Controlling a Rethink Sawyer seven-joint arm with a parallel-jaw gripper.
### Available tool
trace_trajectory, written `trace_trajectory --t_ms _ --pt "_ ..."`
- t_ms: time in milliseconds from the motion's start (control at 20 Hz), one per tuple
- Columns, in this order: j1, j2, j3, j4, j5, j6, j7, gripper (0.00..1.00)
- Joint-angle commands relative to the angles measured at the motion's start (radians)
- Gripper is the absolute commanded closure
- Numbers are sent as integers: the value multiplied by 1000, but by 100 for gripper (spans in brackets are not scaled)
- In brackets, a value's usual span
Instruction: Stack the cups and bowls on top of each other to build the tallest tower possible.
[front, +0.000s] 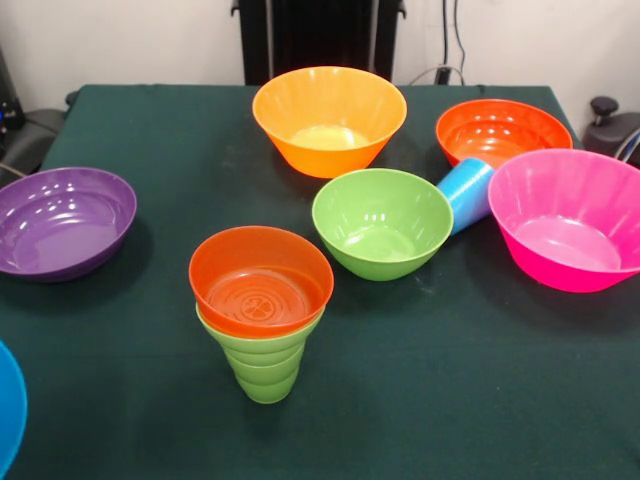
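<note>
A lime green cup with a stepped lower part stands near the table's middle front, with a small orange bowl resting in its mouth. A green bowl sits just right of it. A light blue cup lies on its side between the green bowl and a pink bowl. A yellow-orange bowl stands at the back centre, an orange bowl at the back right, a purple bowl at the left. A blue bowl's rim shows at the lower left edge. The gripper is not in view.
The dark green table carries everything. The robot's black pedestal stands beyond the far edge. Dark equipment sits off the table's right corner and cables off its left.
</note>
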Motion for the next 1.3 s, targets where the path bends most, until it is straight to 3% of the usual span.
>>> trace_trajectory --t_ms 50,750,1300 --pt "38 11 7 -21 32 63 240 100" --pt "106 -53 57 175 25 -30 232 100" --pt "127 -210 107 419 10 -66 123 100"
